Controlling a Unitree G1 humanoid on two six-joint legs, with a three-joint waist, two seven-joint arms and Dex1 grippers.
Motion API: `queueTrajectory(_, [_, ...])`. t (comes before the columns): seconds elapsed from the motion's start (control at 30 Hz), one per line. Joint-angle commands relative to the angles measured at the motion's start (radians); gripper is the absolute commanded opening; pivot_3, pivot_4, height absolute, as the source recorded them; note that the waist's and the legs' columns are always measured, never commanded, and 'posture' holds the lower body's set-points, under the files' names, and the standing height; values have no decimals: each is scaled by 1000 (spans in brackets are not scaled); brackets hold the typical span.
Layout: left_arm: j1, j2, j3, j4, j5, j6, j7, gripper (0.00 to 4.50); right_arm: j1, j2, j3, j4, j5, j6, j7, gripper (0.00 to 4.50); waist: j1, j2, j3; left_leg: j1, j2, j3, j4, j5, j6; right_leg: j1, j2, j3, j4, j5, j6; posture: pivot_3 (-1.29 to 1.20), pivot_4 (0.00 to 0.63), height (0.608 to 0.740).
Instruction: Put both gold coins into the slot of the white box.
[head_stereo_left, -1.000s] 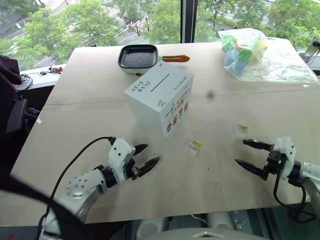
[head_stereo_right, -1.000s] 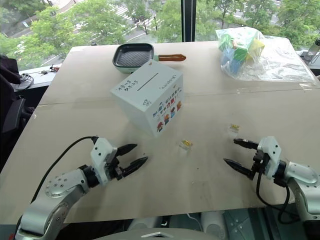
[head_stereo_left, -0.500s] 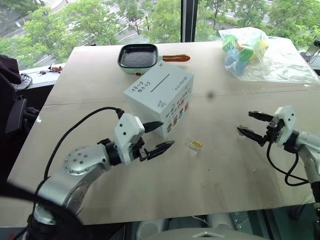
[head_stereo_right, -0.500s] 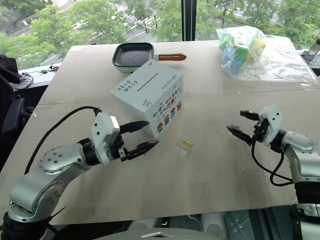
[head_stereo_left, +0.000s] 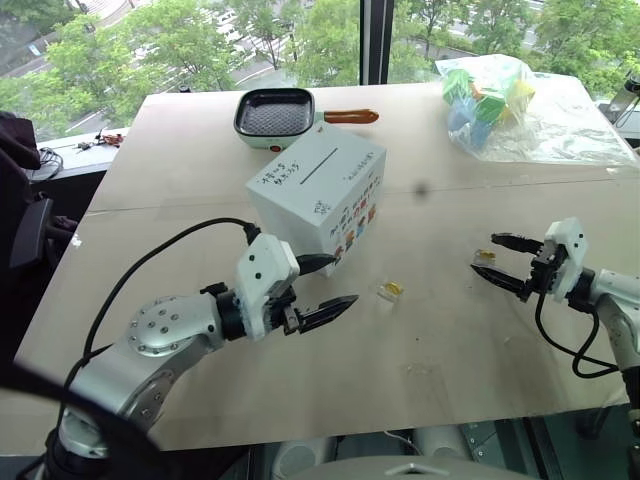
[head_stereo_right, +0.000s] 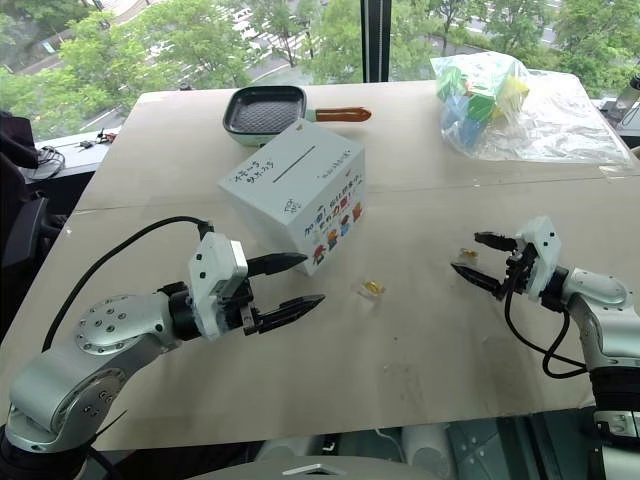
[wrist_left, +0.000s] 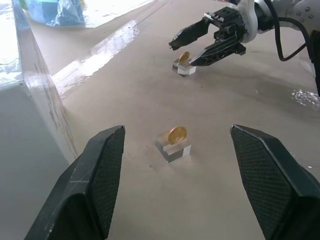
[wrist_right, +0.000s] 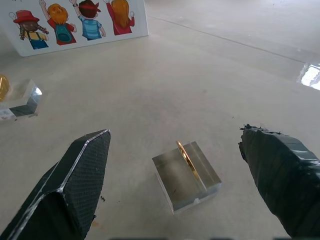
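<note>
Gold coins stand on edge, each seated in its own small clear plastic block on the counter (head_stereo_left: 200, 180). One coin (wrist_left: 177, 134), a shiny yellow-gold disc, sits in its block (wrist_left: 173, 148) near the illustrated side of the white box (head_stereo_left: 318, 203). The other coin (wrist_right: 185, 155) sits in a block (wrist_right: 186, 176) well apart, toward the right. The white box stands toward the middle of the counter, its slot (head_stereo_left: 321, 165) a thin dark slit in the top face beside black handwriting. The left gripper (head_stereo_left: 322, 287) hovers beside the box, fingers wide and empty. The right gripper (head_stereo_left: 494, 258) brackets the right-hand coin, fingers wide, not gripping.
</note>
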Motion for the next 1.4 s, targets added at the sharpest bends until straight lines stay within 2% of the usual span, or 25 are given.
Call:
queueTrajectory(0.03, [1,6,-13,-30,10,-19,3,3432,5,-16,-21,-32,9,-1,9,3736,0,0,0,0,0,0,0,0,0,0,0,0,0,0,0,0,150,721])
queueTrajectory(0.27, [20,1,-18,-26,28,-34,11,3432,1,-15,-17,-25,-2,-10,9,365,0,0,0,0,0,0,0,0,0,0,0,0,0,0,0,0,150,721])
queueTrajectory(0.3, [23,-1,-20,-26,32,-37,13,3432,3,-18,-14,-23,-8,-15,12,43,0,0,0,0,0,0,0,0,0,0,0,0,0,0,0,0,150,721])
queueTrajectory(0.5, [34,-29,-21,-16,29,-52,30,3432,-1,-12,-30,-39,22,21,6,43,0,0,0,0,0,0,0,0,0,0,0,0,0,0,0,0,150,721])
queueTrajectory(0.63, [27,-80,-18,3,2,-51,52,3432,-7,5,-66,-91,118,140,-19,43,0,0,0,0,0,0,0,0,0,0,0,0,0,0,0,0,150,721])
queueTrajectory(0.8, [-21,-204,8,27,-126,-20,132,3432,-21,41,-131,-192,293,349,-101,43,3,0,0,0,0,-1,0,0,0,0,0,0,0,0,0,0,150,721])
queueTrajectory(0.87, [-34,-293,16,46,-215,-21,191,3432,-30,65,-154,-244,391,453,-150,43,3,0,0,-1,0,-1,0,0,0,0,0,0,0,0,0,0,150,721])
queueTrajectory(0.97, [-53,-422,17,80,-360,-26,269,3432,-55,162,-175,-338,564,570,-282,43,0,0,0,0,0,-1,1,0,0,0,0,0,0,0,0,0,150,721])
queueTrajectory(1.1, [-85,-570,5,139,-557,-26,390,3432,-82,385,-147,-500,825,631,-554,43,0,0,0,0,1,-2,1,0,0,0,0,-1,1,0,0,0,150,721])
queueTrajectory(1.17, [-96,-608,-17,162,-575,-30,417,3432,-79,488,-91,-575,897,618,-662,43,2,-1,0,0,0,-2,1,0,0,0,0,-1,1,0,0,0,150,721])
queueTrajectory(1.23, [-104,-630,-26,175,-595,-37,442,3432,-74,542,-58,-619,941,609,-736,43,1,0,0,-1,-1,-1,1,0,0,0,0,0,1,0,0,0,150,721])
queueTrajectory(1.4, [-110,-640,-17,187,-639,-49,457,3432,-63,605,-14,-666,985,576,-830,43,0,0,0,0,-1,-2,1,0,0,0,0,0,1,0,0,0,150,721])
